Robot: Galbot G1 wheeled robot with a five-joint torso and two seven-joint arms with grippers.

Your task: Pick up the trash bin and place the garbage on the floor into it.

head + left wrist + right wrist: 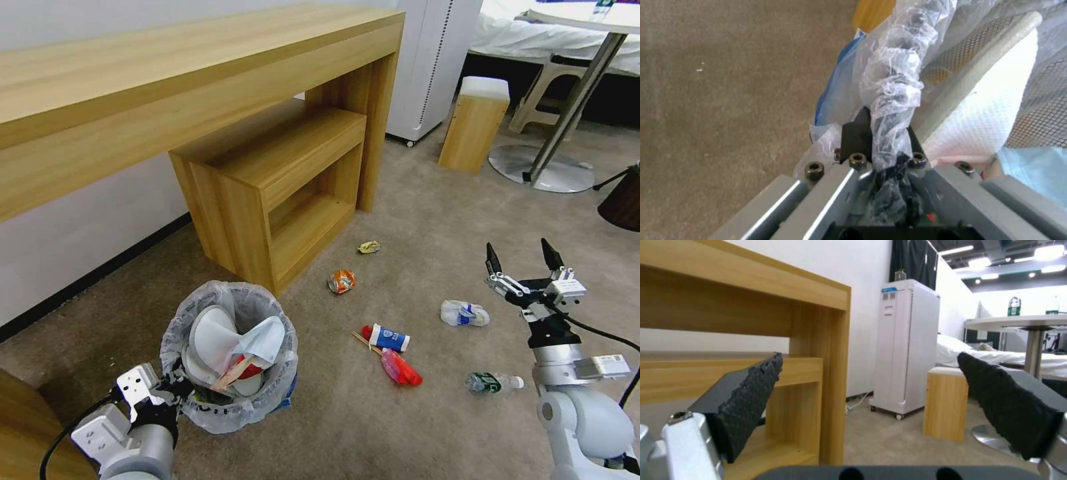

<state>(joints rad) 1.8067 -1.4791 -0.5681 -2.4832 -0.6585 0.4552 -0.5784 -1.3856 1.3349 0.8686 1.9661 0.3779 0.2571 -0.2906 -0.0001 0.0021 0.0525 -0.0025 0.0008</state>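
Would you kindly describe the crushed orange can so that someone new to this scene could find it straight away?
Start at the long wooden desk and its low shelf unit. On the beige carpet just in front of that unit's open side lies the crushed can. It is the only orange piece of litter, lying between the small yellow wrapper and the blue-and-white cup.

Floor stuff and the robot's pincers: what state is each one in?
Bin: upright, nearly full.
Left pincer: shut on bin's rim.
Right pincer: open, empty, raised.
Orange can: crushed, on the floor.
Bottle: lying down.
Blue-and-white cup: lying on its side.
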